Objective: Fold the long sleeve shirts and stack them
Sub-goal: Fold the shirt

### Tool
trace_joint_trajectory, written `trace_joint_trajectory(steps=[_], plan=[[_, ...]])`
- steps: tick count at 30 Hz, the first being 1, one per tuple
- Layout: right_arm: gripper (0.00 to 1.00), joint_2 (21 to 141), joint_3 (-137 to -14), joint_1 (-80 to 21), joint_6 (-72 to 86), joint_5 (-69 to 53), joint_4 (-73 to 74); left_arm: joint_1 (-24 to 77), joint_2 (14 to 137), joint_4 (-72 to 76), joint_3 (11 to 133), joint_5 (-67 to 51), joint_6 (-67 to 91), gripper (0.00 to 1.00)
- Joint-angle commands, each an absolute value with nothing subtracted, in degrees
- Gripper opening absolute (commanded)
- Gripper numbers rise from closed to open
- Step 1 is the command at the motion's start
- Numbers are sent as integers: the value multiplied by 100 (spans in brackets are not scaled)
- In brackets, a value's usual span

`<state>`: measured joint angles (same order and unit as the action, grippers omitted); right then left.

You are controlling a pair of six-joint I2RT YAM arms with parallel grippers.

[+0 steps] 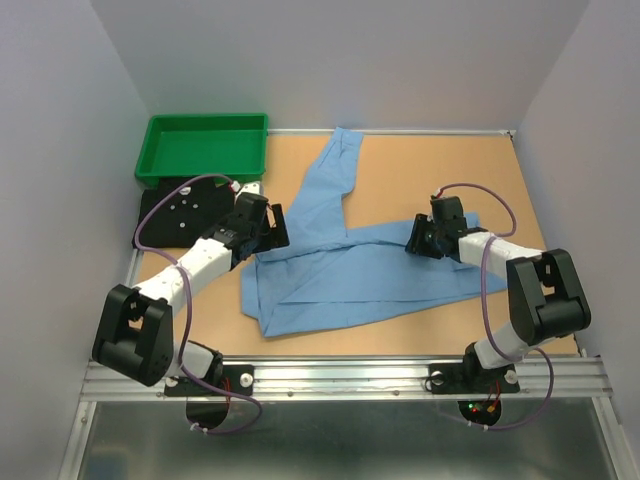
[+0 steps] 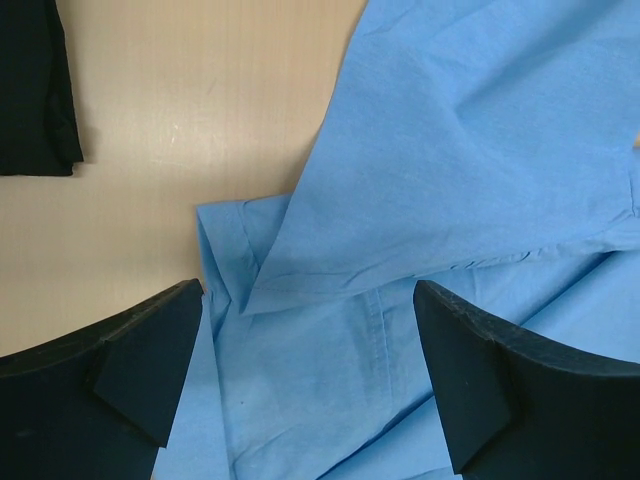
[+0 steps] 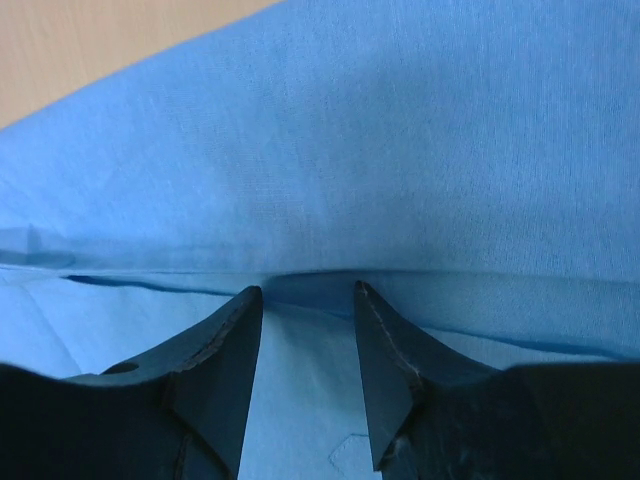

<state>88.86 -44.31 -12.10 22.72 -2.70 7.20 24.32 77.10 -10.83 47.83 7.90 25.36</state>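
Count: we are seeing two shirts, one tray, two arms.

The light blue shirt (image 1: 340, 270) is lying roughly in the middle of the counter (image 1: 440, 170), partly folded. Its long axis is running left to right, and its right end is sitting a little farther from the arm bases than its left end. One sleeve (image 1: 335, 175) is pointing away toward the far edge.

The black shirt (image 1: 185, 215) is lying flat at far left, apart from the blue one and partly under the left arm.

The left end effector (image 1: 268, 230) is hovering over the blue shirt's left edge, jaws wide, nothing between them.

The right end effector (image 1: 420, 238) is sitting at the shirt's right part, jaws narrow, tips against a raised fold. It is not pinching the cloth.

The green tray (image 1: 207, 119) is sitting in the far left corner, just beyond the black shirt.
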Motion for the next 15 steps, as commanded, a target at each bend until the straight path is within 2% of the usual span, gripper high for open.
trace_joint_trajectory(steps=[1, 7, 9, 10, 11, 12, 15], plan=[[48, 8877, -4245, -1248, 2365, -114, 633, 2443, 7813, -756, 5097, 730, 2382, 99], [51, 8640, -4613, -1239, 2180, -474, 659, 2443, 8278, -677, 5624, 633, 2162, 99], [59, 8491, -4815, -1248, 2066, -667, 677, 2443, 8376, -633, 5782, 624, 2118, 99], [71, 8482, -5051, -1257, 2039, -833, 685, 2443, 8454, -589, 5818, 615, 2057, 99], [71, 8481, -5210, -1257, 2039, -835, 686, 2443, 8507, -580, 5853, 633, 2031, 99], [77, 8551, -5482, -1266, 2056, -1018, 677, 2443, 8551, -580, 5923, 642, 2013, 99], [81, 8927, -5975, -1344, 2109, -1282, 668, 2426, 8718, -554, 5950, 668, 1872, 99]])
